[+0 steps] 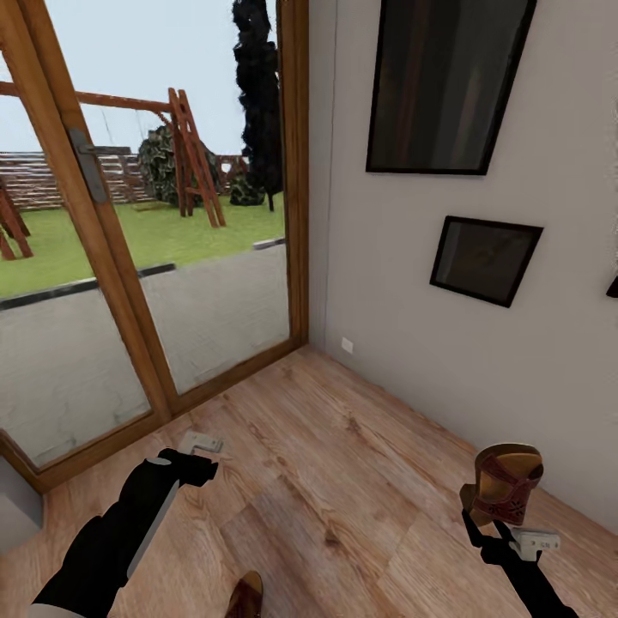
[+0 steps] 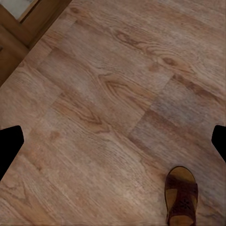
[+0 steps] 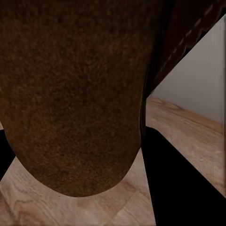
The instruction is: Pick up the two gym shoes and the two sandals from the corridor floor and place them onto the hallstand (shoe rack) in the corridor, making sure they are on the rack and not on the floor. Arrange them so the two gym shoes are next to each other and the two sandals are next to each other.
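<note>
My right gripper point(image 1: 486, 525) is shut on a brown sandal point(image 1: 502, 483), held upright above the wood-plank corridor floor point(image 1: 343, 481) near the right wall. The sandal's dark sole point(image 3: 70, 94) presses close to the right wrist camera. The second sandal point(image 1: 247, 596) lies flat on the floor at the lower edge of the head view, and this sandal point(image 2: 181, 197) lies below my left gripper point(image 2: 113, 143). That left gripper point(image 1: 204, 468) is open and holds nothing, with its fingertips point(image 2: 9, 146) wide apart. The gym shoes and the hallstand are out of view.
A wood-framed glass door point(image 1: 112, 257) to a garden fills the left. A pale wall point(image 1: 412, 326) with two dark framed pictures point(image 1: 485, 259) runs along the right. Both meet at the corner ahead.
</note>
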Robot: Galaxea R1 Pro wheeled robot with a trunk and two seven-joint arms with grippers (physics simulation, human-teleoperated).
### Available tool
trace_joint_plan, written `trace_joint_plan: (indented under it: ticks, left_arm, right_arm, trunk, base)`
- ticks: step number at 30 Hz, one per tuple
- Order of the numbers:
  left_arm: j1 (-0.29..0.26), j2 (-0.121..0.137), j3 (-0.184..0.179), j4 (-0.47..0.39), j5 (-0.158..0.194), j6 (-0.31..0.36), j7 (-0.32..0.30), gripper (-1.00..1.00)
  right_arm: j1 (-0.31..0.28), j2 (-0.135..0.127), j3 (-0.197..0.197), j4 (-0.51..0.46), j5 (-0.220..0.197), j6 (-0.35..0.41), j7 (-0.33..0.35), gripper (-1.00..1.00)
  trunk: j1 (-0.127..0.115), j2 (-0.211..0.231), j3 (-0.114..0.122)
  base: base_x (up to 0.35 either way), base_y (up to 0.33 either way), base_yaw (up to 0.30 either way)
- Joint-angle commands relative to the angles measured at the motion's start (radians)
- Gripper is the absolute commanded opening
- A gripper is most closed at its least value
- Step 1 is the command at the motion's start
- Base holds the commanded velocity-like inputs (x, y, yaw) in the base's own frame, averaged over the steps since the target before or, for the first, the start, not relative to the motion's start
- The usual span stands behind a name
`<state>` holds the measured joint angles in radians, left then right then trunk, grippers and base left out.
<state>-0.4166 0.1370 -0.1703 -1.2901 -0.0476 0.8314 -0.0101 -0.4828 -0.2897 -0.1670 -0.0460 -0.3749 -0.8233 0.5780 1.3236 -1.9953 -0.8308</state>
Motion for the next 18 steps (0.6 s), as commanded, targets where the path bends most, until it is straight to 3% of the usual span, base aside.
trace_joint_plan:
  ticks: [1,18]
  left_arm:
    - [0.000,0.000,0.000,0.000,0.000,0.000,0.000,1.00]
    - [-0.001,0.000,0.001,0.000,0.000,0.000,0.001,1.00]
  right_arm:
    - [0.000,0.000,0.000,0.000,-0.002,0.001,0.002,-1.00]
    - [0.000,0.000,0.000,0.000,-0.002,0.001,0.002,-1.00]
  trunk:
    - [0.000,0.000,0.000]
    - [0.000,0.000,0.002]
  base:
    - [-0.232,0.000,0.000]
    - [-0.025,0.000,-0.074]
